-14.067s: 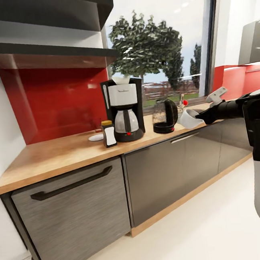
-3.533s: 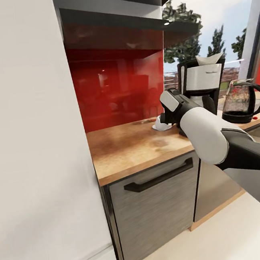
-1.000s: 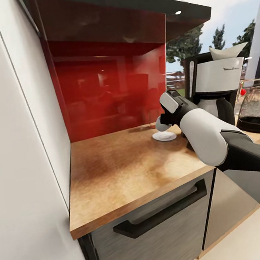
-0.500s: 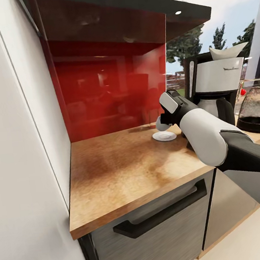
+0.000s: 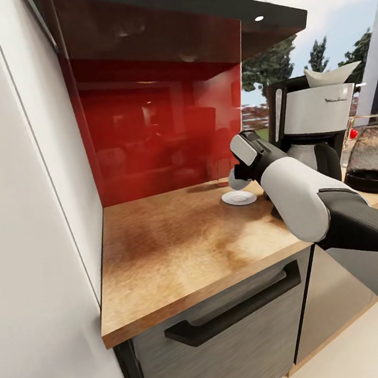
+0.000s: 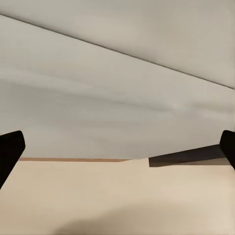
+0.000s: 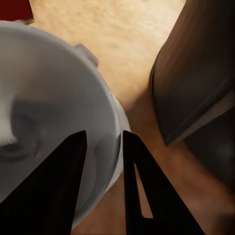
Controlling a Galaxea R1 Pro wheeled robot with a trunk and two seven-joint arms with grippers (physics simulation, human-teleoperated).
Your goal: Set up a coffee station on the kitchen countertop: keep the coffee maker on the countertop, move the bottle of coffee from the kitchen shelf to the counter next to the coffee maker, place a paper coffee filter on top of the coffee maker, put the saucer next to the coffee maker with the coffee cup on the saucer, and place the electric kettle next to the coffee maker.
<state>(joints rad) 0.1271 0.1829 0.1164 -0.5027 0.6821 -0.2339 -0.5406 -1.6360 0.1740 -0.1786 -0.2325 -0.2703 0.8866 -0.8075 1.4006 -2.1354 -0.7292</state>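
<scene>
One cup [image 7: 49, 122] is pinched at its rim by the right tool [image 7: 103, 181], hanging just above the saucer [image 5: 239, 198]. Lowering straight down looks enough; the left tool's [image 6: 117, 152] fingers are spread.

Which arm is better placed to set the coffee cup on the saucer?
The right. Its gripper already pinches the coffee cup by the rim, just above the saucer beside the coffee maker. The left gripper faces floor and cabinet, jaws open.
</scene>
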